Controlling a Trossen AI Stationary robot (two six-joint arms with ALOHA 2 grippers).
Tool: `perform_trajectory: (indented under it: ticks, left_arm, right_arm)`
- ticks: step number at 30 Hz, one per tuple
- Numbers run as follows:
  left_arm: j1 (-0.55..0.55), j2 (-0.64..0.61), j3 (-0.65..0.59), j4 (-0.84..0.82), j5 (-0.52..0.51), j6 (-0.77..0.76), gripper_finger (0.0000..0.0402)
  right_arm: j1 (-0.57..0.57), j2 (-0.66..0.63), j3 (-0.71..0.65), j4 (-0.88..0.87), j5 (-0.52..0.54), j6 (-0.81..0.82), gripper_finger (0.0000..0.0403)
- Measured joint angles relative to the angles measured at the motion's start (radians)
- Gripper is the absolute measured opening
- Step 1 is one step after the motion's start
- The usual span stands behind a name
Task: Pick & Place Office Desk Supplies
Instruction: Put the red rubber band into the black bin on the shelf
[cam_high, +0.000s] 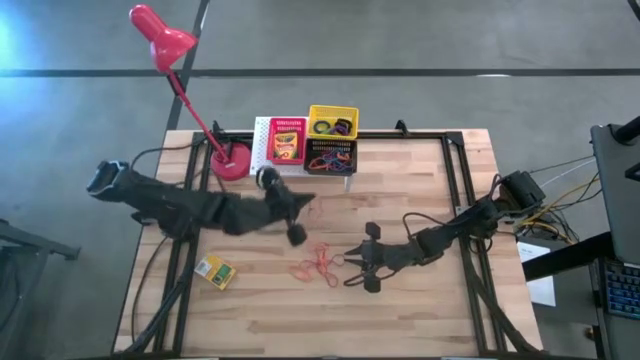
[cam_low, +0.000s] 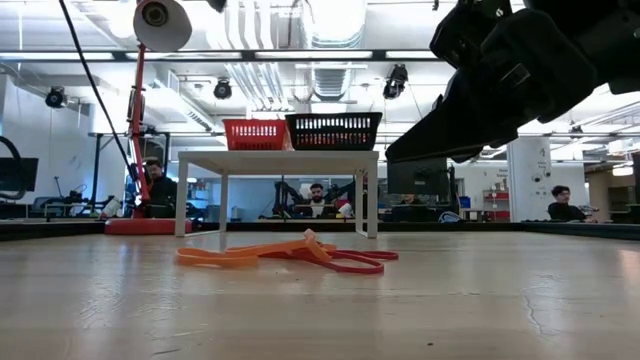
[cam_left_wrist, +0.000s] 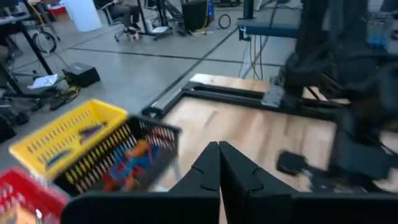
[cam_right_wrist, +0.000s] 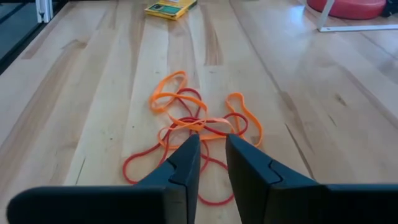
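rubber bands (cam_high: 318, 265), orange and red, lie tangled on the wooden table (cam_high: 420, 310) in the high view, just left of the right gripper (cam_high: 352, 267); a yellow-and-green box (cam_high: 215, 271) sits well to their left, and red (cam_high: 286, 140), yellow (cam_high: 332, 122) and black (cam_high: 331, 157) baskets stand at the far edge. the left gripper (cam_high: 297, 232) hangs above the table between baskets and bands. low view: the bands (cam_low: 290, 256) lie flat. left wrist view: its fingers (cam_left_wrist: 219, 180) are pressed together on a thin reddish band, the yellow (cam_left_wrist: 68, 134) and black (cam_left_wrist: 121, 158) baskets beyond. right wrist view: the right gripper (cam_right_wrist: 213, 148) stands narrowly parted at the tangle's (cam_right_wrist: 199, 127) near edge; whether a band is pinched, i cannot tell.
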Motion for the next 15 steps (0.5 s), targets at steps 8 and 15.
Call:
perform_trajectory:
  ticks: [8,15]
  left_arm:
    - [0.263,0.002,0.085,0.003,0.120,0.095,0.0000]
    - [0.437,0.009,0.035,0.060,0.312,0.121,0.0000]
  right_arm:
    - [0.000,0.000,0.000,0.003,0.000,0.000,0.0071]
    - [-0.001,0.000,0.000,0.004,0.000,-0.003,0.0074]
